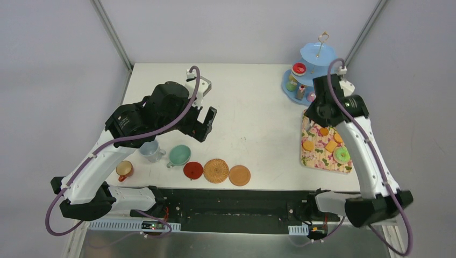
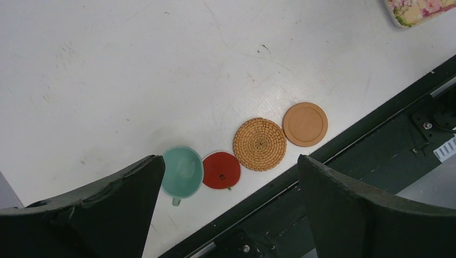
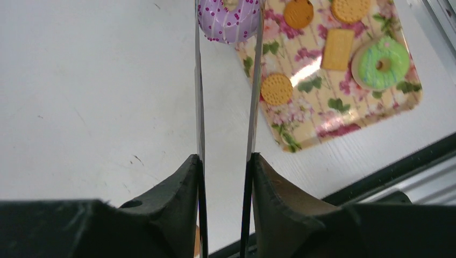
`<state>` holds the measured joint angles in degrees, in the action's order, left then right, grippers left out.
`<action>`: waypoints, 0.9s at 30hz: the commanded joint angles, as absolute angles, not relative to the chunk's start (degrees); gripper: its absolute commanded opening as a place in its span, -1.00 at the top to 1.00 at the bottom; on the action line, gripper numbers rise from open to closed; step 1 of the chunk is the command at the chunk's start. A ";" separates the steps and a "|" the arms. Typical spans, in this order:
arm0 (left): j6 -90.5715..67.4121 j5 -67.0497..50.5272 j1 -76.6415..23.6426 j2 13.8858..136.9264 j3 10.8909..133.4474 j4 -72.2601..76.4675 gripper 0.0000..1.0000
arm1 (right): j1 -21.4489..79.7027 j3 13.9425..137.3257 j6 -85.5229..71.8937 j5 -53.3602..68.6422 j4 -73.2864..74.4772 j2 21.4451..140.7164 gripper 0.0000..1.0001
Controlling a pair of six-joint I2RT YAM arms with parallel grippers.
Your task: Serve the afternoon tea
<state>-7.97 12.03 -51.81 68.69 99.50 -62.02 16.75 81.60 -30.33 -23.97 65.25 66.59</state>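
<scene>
With the right tool (image 3: 225, 161) clamped on the long tongs (image 3: 199, 97), whose tips pinch the purple donut (image 3: 228, 24) at the floral tray's (image 3: 322, 121) far end on the table's right, hold the squeeze steady and lift straight before swinging to the blue stand (image 1: 317, 54), while the left tool (image 2: 230, 161) hangs wide open over the coasters (image 2: 259, 144).

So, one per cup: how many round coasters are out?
3, in a row at the near edge: red round coaster next to the mint green cup, woven straw coaster in the middle, smooth tan coaster on the right.
</scene>
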 commanded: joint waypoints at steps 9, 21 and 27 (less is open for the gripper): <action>-6.56 15.88 -52.29 65.70 99.42 -61.82 -0.99 | 11.41 105.17 -21.18 -19.17 56.51 92.82 0.46; -5.37 18.60 -52.26 65.47 99.57 -62.23 -0.99 | 10.05 117.33 -19.92 -19.35 56.93 105.10 0.42; -4.81 19.15 -52.25 65.57 99.32 -62.58 -0.99 | 9.26 118.28 -19.59 -21.22 56.27 107.01 0.35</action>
<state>-6.37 17.17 -51.81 65.82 99.46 -62.06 10.09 114.69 -20.64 -18.90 57.23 106.85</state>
